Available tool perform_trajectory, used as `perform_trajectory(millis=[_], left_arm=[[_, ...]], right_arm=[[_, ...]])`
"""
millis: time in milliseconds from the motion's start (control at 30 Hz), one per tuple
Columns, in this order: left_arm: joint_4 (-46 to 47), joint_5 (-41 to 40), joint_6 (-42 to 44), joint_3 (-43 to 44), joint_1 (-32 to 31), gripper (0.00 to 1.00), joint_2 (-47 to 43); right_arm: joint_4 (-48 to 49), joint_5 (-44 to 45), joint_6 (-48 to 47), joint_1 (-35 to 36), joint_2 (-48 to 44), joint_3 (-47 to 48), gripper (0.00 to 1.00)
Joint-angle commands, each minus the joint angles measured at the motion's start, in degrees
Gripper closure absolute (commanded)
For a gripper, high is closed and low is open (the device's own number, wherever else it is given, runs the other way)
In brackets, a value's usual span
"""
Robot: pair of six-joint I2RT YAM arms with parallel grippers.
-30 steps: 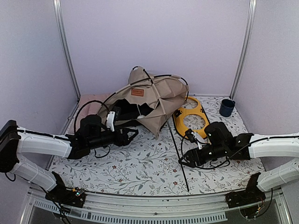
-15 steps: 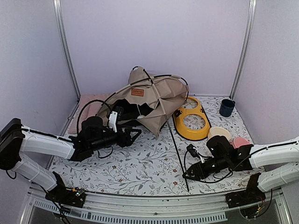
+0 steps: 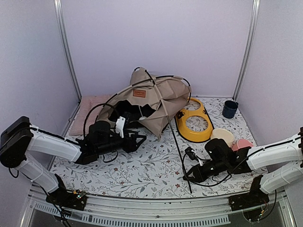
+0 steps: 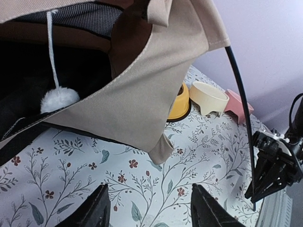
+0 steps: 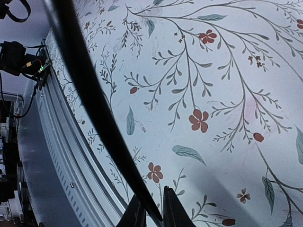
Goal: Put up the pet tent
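There is one pet tent (image 3: 158,97) here, a slumped tan heap at the back middle of the worktop (image 3: 142,165), not standing properly. It carries one small brown label (image 3: 138,93) near the top. One white pom-pom (image 4: 59,99) hangs on a cord in its dark opening. Thin black poles arc over the fabric, but I can't count them where they run into the folds.

One loose black pole (image 3: 179,149) slants from the tent's front edge down to the near rail. Its upper end runs into a fabric sleeve across the tent's front.

There are two arms. The left end effector (image 4: 149,203) sits just in front of the tent's opening with its fingers partly open and nothing between them. The right end effector (image 3: 188,178) is pressed onto the loose black pole near its lower end. In the right wrist view the fingers are cut off at the bottom edge, with the pole running down between them.

To the right of the tent lies one yellow stand (image 3: 196,137) with two round holes. Beside it are two bowls, one cream (image 3: 222,135) and one pink (image 3: 243,143); the pink one is partly behind the right arm. One dark blue cup (image 3: 230,109) stands in the far right corner. One pink cushion (image 3: 87,113) lies at the back left, half hidden by the tent. The tent's inside is too dark to read.
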Motion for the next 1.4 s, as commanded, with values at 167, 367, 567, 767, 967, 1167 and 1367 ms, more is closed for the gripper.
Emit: perform_trajectory(millis=[167, 367, 567, 767, 967, 1167, 1367], left_arm=[[0.06, 0.39, 4.74, 2.74, -3.78, 0.48, 4.17], [-0.31, -4.10, 6.63, 4.50, -6.74, 0.48, 6.04], [0.26, -10.27, 6.91, 6.06, -7.07, 0.47, 6.21], [0.56, -13.60, 8.37, 8.85, -7.01, 0.46, 8.07], [-0.28, -15.83, 9.09, 11.64, -6.94, 0.49, 9.78], [-1.73, -18.37, 9.47, 14.84, -6.91, 0.53, 12.16], [-2.26, -19.11, 10.08, 17.52, -6.79, 0.57, 14.04]], right_arm=[[-0.34, -0.93, -1.92, 0.44, 0.97, 7.12, 1.00], [-0.58, -2.86, -1.43, 0.47, 2.51, 12.90, 1.00], [-0.25, -4.21, 0.11, 0.72, 4.81, 16.99, 1.00], [-0.15, -5.19, 1.10, 1.20, 7.11, 20.30, 1.00], [0.00, -5.50, 1.48, 1.35, 7.74, 21.60, 1.00], [0.12, -5.59, 1.76, 1.45, 8.01, 22.11, 1.00], [-0.13, -5.32, 1.69, 1.55, 7.94, 22.57, 1.00]])
